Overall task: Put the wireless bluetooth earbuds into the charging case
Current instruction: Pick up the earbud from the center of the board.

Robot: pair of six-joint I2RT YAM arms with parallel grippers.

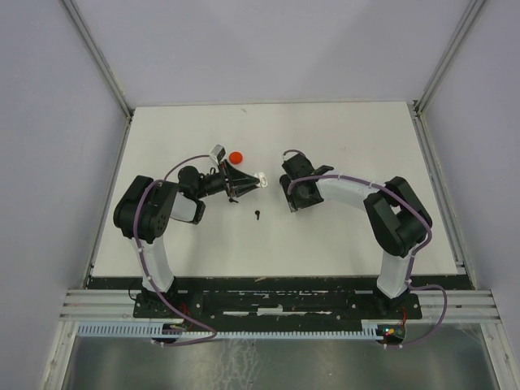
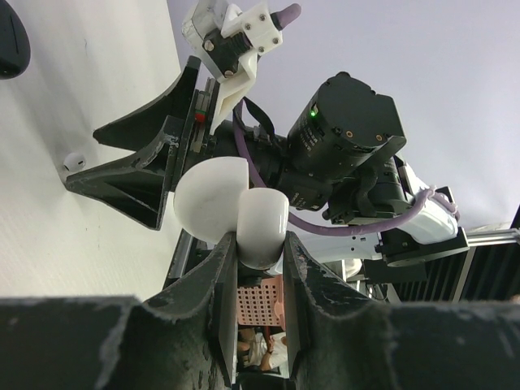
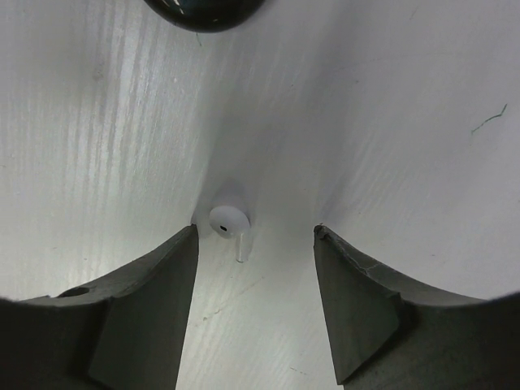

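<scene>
**Top view:** my left gripper reaches over the table with the white charging case at its tip. A black earbud lies on the table just nearer the bases, and a red disc lies farther back.

**Left wrist:** my left jaws are clamped on the case, whose lid is hinged open.

**Right wrist:** my right gripper is spread wide. A white earbud lies on the table between the fingers, just beside the one at the view's left.
</scene>
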